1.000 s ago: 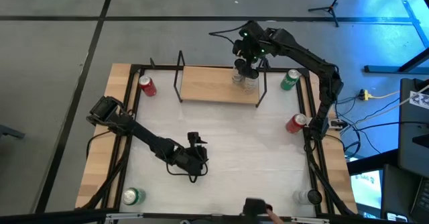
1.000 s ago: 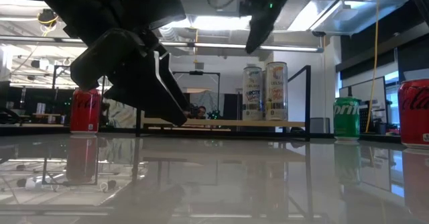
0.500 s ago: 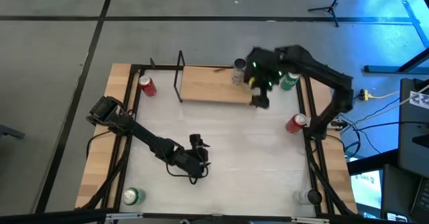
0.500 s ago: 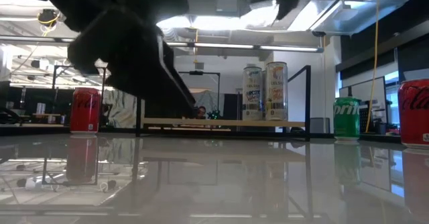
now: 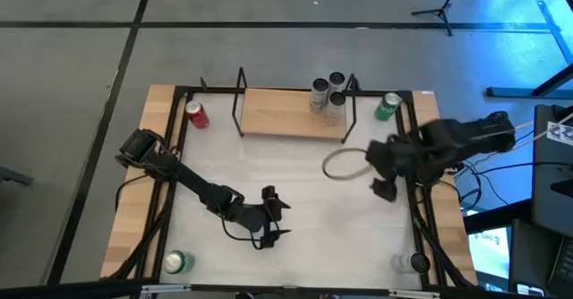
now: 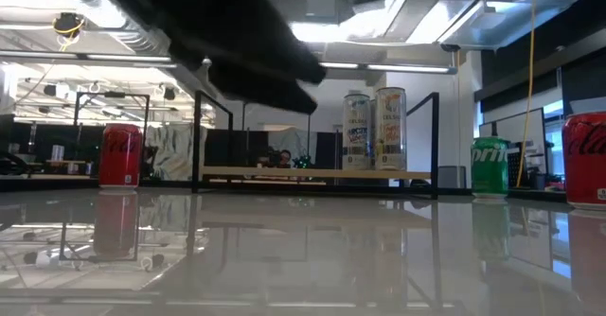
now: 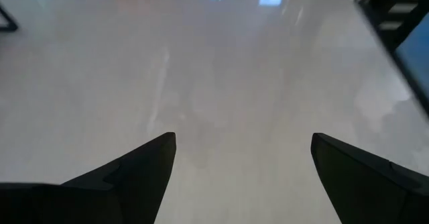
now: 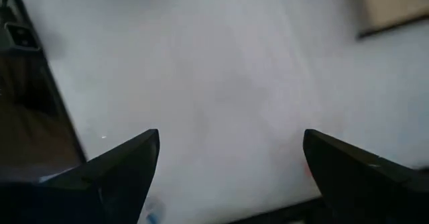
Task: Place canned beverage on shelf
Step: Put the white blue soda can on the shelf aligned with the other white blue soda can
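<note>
Low view: two tall printed cylinders (image 6: 375, 130) upright on the pale-wood, black-rod shelf (image 6: 312, 173); high view shows three tops. Both grippers, left (image 5: 271, 217) and right (image 5: 383, 177), spread, empty.

The table (image 6: 303, 259) top is showing a glossy white finish, mirroring the cans. The shelf (image 5: 286, 113) is showing a matt light-wood board inside thin black metal rods. The two tall cans (image 6: 375, 131) standing on it are gleaming like polished metal.
</note>
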Available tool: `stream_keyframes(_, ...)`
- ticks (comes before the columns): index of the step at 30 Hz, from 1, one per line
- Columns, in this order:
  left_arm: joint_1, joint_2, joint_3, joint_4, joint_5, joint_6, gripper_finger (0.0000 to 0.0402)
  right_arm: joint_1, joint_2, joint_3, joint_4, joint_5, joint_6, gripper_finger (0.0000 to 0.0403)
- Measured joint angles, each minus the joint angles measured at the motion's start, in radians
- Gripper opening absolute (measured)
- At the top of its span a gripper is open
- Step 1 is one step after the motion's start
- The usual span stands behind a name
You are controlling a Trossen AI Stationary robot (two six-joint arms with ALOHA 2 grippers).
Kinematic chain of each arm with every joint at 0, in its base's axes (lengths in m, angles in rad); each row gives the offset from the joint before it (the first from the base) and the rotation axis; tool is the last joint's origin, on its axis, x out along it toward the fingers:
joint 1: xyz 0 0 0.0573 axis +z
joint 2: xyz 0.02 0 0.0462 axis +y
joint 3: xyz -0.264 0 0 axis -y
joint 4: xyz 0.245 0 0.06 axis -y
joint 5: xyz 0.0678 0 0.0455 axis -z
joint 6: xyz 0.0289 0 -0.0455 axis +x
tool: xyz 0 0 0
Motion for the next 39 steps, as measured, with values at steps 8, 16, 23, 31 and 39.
stream_keyframes(8, 0.013, 0.000, 0.000, 0.188, 0.069, 0.049, 0.0339, 0.343, -0.007, -0.059, 0.009, 0.025, 0.397, 0.0365)
stream_keyframes(16, -0.016, 0.034, 0.002, 0.319, 0.063, 0.051, 0.0339, 0.661, 0.065, -0.060, 0.000, 0.052, 0.846, 0.0365)
stream_keyframes(23, -0.069, 0.053, 0.001, 0.328, 0.009, 0.013, 0.0339, 0.866, 0.171, -0.060, 0.025, 0.062, 1.143, 0.0365)
stream_keyframes(31, -0.089, 0.053, 0.001, 0.338, -0.026, 0.021, 0.0339, 0.915, 0.244, -0.060, 0.205, 0.008, 1.186, 0.0365)
stream_keyframes(39, -0.073, 0.053, 0.001, 0.337, -0.029, 0.021, 0.0339, 0.915, 0.279, -0.060, 0.109, -0.036, 1.259, 0.0365)
